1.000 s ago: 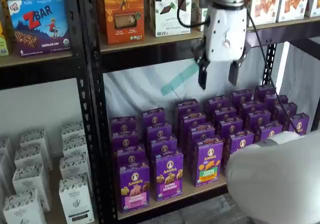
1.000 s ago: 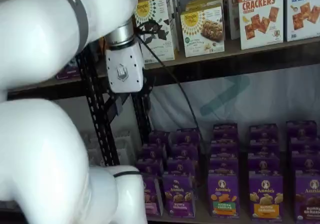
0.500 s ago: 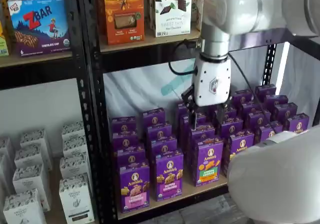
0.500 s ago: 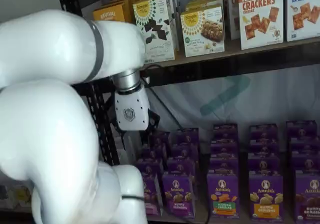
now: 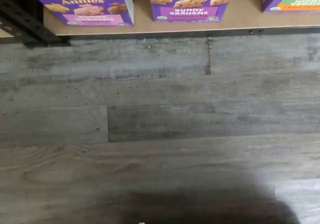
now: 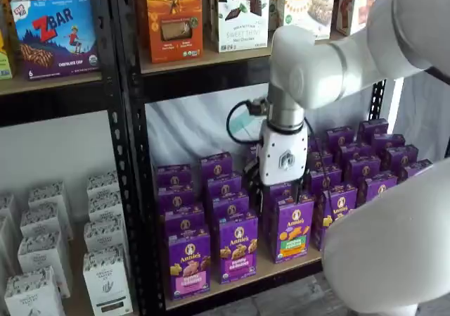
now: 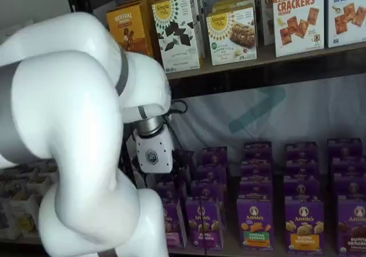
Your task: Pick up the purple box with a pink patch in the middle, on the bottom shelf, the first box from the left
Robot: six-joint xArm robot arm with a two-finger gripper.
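Observation:
The purple box with its pink patch stands upright at the front left of the bottom shelf. In a shelf view my arm hides part of the box; the wrist view shows its lower front on the shelf board's edge. My gripper hangs in front of the purple cartons, above and to the right of that box and not touching it. Its black fingers stand apart with nothing between them. Its white body also shows.
Beside the box stand a purple-band carton and a green-and-orange one, with more purple rows behind. A black perforated upright stands just left of the box. White cartons fill the neighbouring rack. Grey plank floor lies below.
The gripper has come down from beside the upper shelf to the level of the bottom-shelf cartons and shifted left toward the front rows. Its fingers stay apart.

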